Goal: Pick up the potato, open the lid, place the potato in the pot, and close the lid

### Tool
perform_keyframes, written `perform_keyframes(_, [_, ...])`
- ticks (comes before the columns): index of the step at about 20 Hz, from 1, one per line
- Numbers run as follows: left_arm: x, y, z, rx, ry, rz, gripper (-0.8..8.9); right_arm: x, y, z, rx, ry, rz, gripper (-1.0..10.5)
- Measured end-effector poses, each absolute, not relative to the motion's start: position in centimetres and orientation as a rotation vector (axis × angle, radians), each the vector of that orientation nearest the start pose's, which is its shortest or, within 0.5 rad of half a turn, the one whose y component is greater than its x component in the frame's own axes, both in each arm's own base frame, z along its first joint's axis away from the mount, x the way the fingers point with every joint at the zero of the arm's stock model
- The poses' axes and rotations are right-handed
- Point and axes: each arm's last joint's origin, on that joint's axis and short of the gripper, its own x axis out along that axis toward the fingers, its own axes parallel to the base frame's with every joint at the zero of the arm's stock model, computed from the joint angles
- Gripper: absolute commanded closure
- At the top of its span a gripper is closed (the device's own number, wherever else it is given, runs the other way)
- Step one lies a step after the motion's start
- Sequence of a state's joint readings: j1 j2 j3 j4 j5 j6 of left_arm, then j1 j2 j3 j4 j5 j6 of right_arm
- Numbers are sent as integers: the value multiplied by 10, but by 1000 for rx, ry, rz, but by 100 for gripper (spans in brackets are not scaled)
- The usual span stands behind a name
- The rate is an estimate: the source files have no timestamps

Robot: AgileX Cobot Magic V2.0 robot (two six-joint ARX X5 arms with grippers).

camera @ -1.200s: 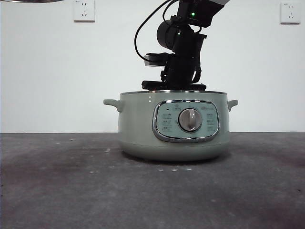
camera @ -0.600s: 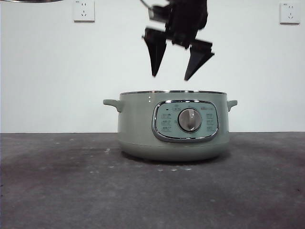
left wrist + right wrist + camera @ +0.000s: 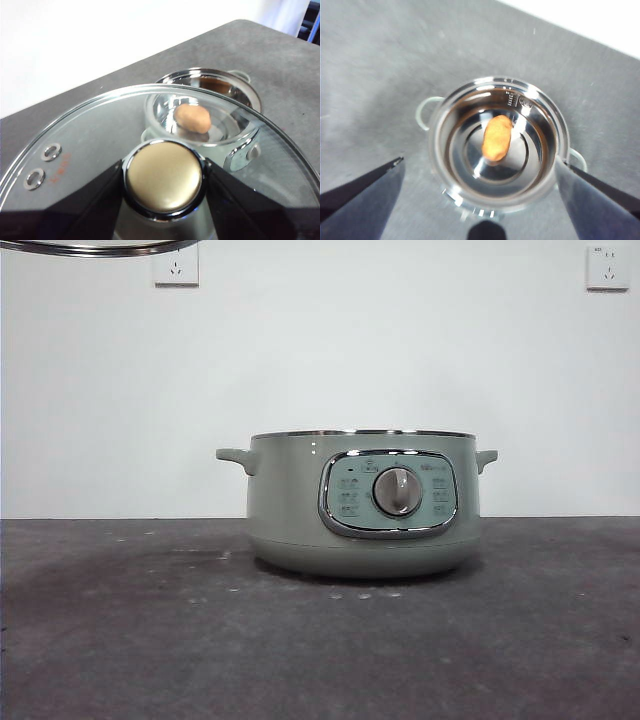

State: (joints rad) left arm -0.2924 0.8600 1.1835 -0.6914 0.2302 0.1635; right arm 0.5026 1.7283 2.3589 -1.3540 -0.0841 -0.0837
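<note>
The pale green pot (image 3: 290, 500) stands uncovered in the middle of the table. The orange-brown potato (image 3: 497, 137) lies on its shiny steel bottom, free of any gripper. My right gripper (image 3: 479, 160) hangs high above the pot (image 3: 436, 150), open and holding nothing. Off to the side, my left gripper (image 3: 164, 175) is shut on the knob (image 3: 164, 186) of the glass lid (image 3: 90, 135) and holds it in the air. Through the glass I see the potato (image 3: 192, 118) in the pot (image 3: 252, 97). In the front view only the lid's steel rim (image 3: 100, 248) shows, at the top left corner.
Dark grey tabletop (image 3: 120, 620) stretches around the pot. Behind it is a white wall with two sockets (image 3: 176, 262) up high. The pot's dial (image 3: 398, 491) faces the front camera.
The right gripper rose from the pot's mouth, open, and left the front view at the top. The lid's rim shows a little more at the top left corner.
</note>
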Motion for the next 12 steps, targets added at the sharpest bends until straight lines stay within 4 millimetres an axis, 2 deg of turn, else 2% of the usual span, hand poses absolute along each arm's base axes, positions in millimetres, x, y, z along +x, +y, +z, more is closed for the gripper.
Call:
perform_keyframes(2, [156, -61, 402, 176, 320, -586, 820, 224, 126, 501, -226, 675, 594, 446])
perform_keyframes(4, [172, -75, 399, 183, 305, -629, 820, 193, 109, 497, -232, 683, 595, 446])
perform_keyframes(7, [199, -103, 390, 192, 277, -699, 820, 151, 86, 476, -239, 719, 595, 446])
perform_keyframes(12, [250, -147, 362, 186, 331, -755, 820, 79, 46, 442, -198, 698, 582, 446])
